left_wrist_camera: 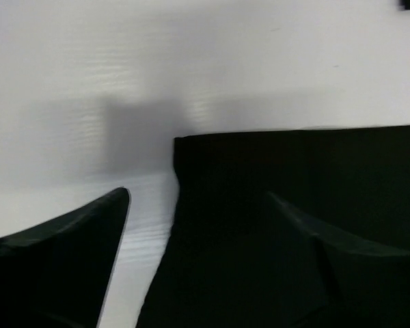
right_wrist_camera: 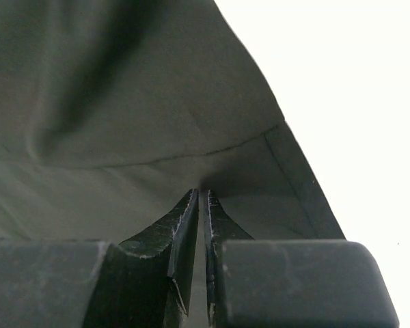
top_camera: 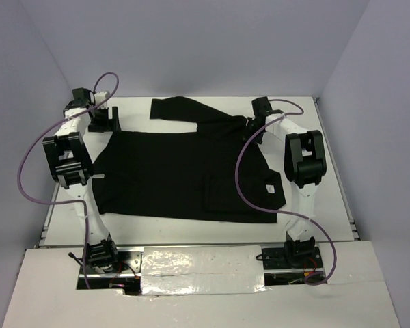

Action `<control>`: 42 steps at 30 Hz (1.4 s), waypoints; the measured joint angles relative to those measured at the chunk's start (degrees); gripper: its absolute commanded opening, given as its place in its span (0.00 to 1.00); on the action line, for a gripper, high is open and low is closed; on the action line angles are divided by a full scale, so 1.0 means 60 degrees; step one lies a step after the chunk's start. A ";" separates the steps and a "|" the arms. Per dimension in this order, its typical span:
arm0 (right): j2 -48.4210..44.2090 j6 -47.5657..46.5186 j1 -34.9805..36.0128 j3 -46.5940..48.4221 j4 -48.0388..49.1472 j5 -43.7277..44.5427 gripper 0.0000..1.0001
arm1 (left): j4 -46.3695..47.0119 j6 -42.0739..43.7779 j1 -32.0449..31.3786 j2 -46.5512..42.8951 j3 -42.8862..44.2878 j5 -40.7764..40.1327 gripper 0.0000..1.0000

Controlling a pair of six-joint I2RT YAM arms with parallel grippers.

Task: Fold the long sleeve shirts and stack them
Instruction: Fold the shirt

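Observation:
A black long sleeve shirt (top_camera: 184, 171) lies spread on the white table (top_camera: 328, 171), with one sleeve (top_camera: 178, 108) folded across the far side and a small white tag (top_camera: 268, 186) at the right. My left gripper (top_camera: 102, 123) is open at the shirt's far left corner. In the left wrist view (left_wrist_camera: 198, 193) one finger is over bare table and the other over the shirt (left_wrist_camera: 294, 178). My right gripper (top_camera: 254, 121) is at the shirt's far right. In the right wrist view (right_wrist_camera: 201, 193) it is shut just over the shirt (right_wrist_camera: 123, 102).
Grey walls enclose the table on the left, far and right sides. Purple cables (top_camera: 240, 171) loop over both arms, the right one above the shirt. A white board with a foil-taped strip (top_camera: 198, 270) covers the near edge by the arm bases.

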 measured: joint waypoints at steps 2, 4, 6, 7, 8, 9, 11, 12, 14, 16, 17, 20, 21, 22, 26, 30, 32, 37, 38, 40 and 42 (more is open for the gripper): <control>0.0000 0.0015 -0.0015 0.0127 -0.0069 0.0000 0.16 | -0.0313 -0.0248 0.0248 0.0117 0.0313 0.0018 0.99; -0.0007 0.0007 -0.0025 0.0233 -0.0051 -0.0018 0.16 | -0.0521 -0.0452 0.0594 0.0113 0.0652 0.0084 0.99; -0.0058 -0.0025 -0.0033 0.0244 -0.0036 -0.0091 0.17 | -0.0488 -0.0466 0.1100 -0.0157 0.0714 0.0124 0.99; -0.0091 -0.0055 -0.0033 0.0237 -0.0055 -0.0120 0.17 | -0.0488 -0.0433 0.1362 -0.0379 0.0568 0.0127 0.99; -0.0142 -0.0095 -0.0033 0.0226 -0.0066 -0.0153 0.18 | -0.0448 -0.0375 0.1617 -0.0707 0.0251 0.0142 0.99; -0.0215 -0.0113 -0.0033 0.0193 -0.0084 -0.0171 0.18 | -0.0514 -0.0259 0.1880 -0.1086 -0.0131 0.0164 0.99; -0.0474 -0.0171 -0.0033 0.0033 -0.0186 -0.0193 0.17 | -0.0670 0.0098 0.2328 -0.1803 -0.0933 0.0219 0.96; -0.0605 -0.0219 -0.0033 -0.0036 -0.0262 -0.0189 0.17 | -0.0710 0.0273 0.2488 -0.2149 -0.1395 0.0259 0.92; -0.0896 -0.0310 -0.0033 -0.0127 -0.0546 -0.0178 0.18 | -0.1009 0.0718 0.2710 -0.2812 -0.2368 0.0466 0.66; -0.1220 -0.0368 -0.0033 -0.0229 -0.0754 -0.0117 0.18 | -0.1333 0.1235 0.2816 -0.3191 -0.3231 0.0841 0.56; -0.1410 -0.0390 -0.0033 -0.0273 -0.0860 -0.0080 0.18 | -0.1548 0.1486 0.2889 -0.3268 -0.3592 0.1107 0.56; -0.1956 -0.0463 -0.0033 -0.0510 -0.0969 0.0015 0.18 | -0.2178 0.2280 0.3100 -0.3340 -0.4670 0.1814 0.69; -0.2127 -0.0495 -0.0033 -0.0590 -0.0987 0.0076 0.18 | -0.2361 0.2543 0.3180 -0.3373 -0.5009 0.1963 0.74; -0.2269 -0.0525 -0.0033 -0.0663 -0.0987 0.0102 0.19 | -0.2506 0.2718 0.3235 -0.3453 -0.5326 0.2116 0.77; -0.2739 -0.0568 -0.0033 -0.1169 -0.0889 0.0149 0.19 | -0.2721 0.3042 0.3370 -0.3960 -0.6051 0.2102 0.82; -0.3129 -0.0568 -0.0033 -0.1956 -0.0703 0.0146 0.20 | -0.2397 0.3016 0.3366 -0.3803 -0.5967 0.1963 0.83; -0.3340 -0.0568 -0.0033 -0.2415 -0.0561 0.0138 0.20 | -0.2237 0.2969 0.3370 -0.3548 -0.5952 0.1960 0.83; -0.3876 -0.0597 -0.0084 -0.3483 -0.0109 0.0127 0.20 | -0.1974 0.2707 0.3377 -0.3300 -0.5563 0.2240 0.82; -0.3960 -0.0601 -0.0095 -0.3643 -0.0033 0.0124 0.20 | -0.1927 0.2670 0.3377 -0.3286 -0.5523 0.2320 0.82; -0.4062 -0.0605 -0.0142 -0.3876 0.0095 0.0117 0.20 | -0.1883 0.2590 0.3377 -0.3275 -0.5464 0.2452 0.80; -0.4084 -0.0605 -0.0215 -0.4033 0.0211 0.0102 0.20 | -0.1825 0.2565 0.3373 -0.3271 -0.5428 0.2572 0.76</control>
